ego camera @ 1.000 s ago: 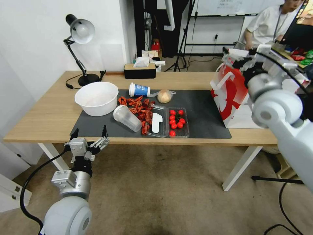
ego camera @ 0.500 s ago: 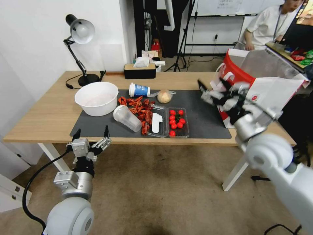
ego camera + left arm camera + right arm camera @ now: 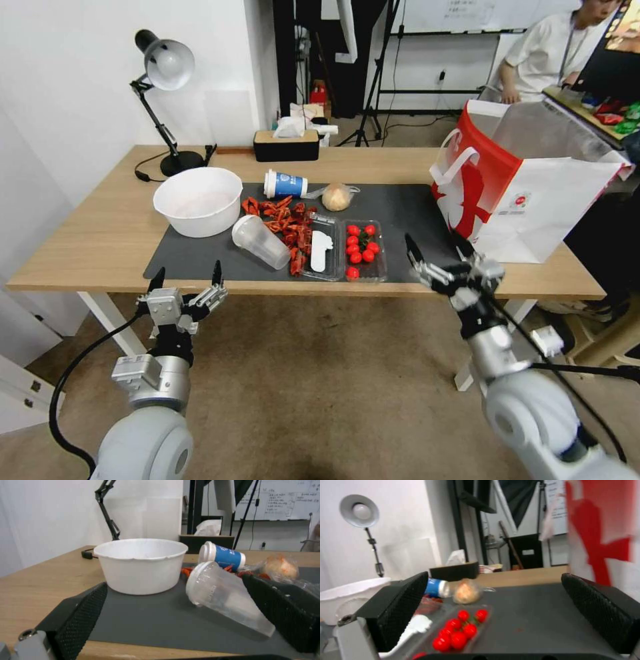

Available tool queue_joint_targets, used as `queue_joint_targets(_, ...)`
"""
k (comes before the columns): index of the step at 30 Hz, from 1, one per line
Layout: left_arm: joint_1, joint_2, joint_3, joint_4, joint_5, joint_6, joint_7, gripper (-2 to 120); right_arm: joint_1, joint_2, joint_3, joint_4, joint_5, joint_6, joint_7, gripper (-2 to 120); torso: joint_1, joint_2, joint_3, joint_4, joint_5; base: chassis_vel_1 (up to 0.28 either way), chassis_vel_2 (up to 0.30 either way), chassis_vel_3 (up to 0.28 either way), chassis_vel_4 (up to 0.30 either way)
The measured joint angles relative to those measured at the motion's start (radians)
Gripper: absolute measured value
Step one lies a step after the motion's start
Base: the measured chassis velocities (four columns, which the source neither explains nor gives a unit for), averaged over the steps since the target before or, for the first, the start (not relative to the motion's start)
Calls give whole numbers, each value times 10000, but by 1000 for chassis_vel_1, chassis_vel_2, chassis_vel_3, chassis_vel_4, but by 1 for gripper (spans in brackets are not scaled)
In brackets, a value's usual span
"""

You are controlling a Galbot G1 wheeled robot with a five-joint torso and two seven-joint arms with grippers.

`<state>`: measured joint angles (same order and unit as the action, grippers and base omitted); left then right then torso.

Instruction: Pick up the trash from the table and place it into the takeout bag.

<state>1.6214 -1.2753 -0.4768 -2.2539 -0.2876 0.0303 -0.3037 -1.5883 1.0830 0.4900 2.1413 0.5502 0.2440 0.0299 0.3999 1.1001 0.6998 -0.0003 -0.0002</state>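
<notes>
Taking the dark grey mat [image 3: 407, 220] as your landmark: nearest you, just off its front left corner and above the table's front edge, your left gripper [image 3: 186, 279] hangs with its fingers spread apart and nothing between them; off the mat's front edge toward its right end, your right gripper [image 3: 437, 253] sits at the table's front edge, its fingers likewise wide apart and empty; on the mat's front half you see the clear plastic cup [image 3: 261, 241] lying on its side, left of centre, and beside it to the right a clear tray of red cherry tomatoes [image 3: 361, 248] with a white plastic piece [image 3: 321, 249] in the compartment next to it; red scraps [image 3: 287, 223] are strewn just behind the cup; the white bowl [image 3: 198, 200] stands over the mat's rear left corner; along the mat's back edge the white blue-labelled paper cup [image 3: 285, 184] lies on its side with the plastic-wrapped tan ball [image 3: 337, 196] just to its right; the takeout bag [image 3: 527, 193] stands upright at the mat's right end, its mouth open; behind the mat, on bare wood, a black tissue box [image 3: 286, 144] sits near the centre and a desk lamp [image 3: 165, 100] stands behind the left end.
</notes>
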Motion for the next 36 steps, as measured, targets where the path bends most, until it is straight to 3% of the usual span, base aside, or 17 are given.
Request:
queue_joint_targets(10, 79, -75, 93, 22, 64, -7, 45, 100, -807, 276, 440, -166, 1, 177, -32, 100, 0, 0, 1, 4, 2, 0, 0, 0, 0)
queue_joint_targets(36, 509, -124, 65, 56, 234, 14, 364, 100, -738, 319, -103, -240, -308, -367, 288, 100, 0, -2, 2, 3, 2, 0, 0, 0, 0)
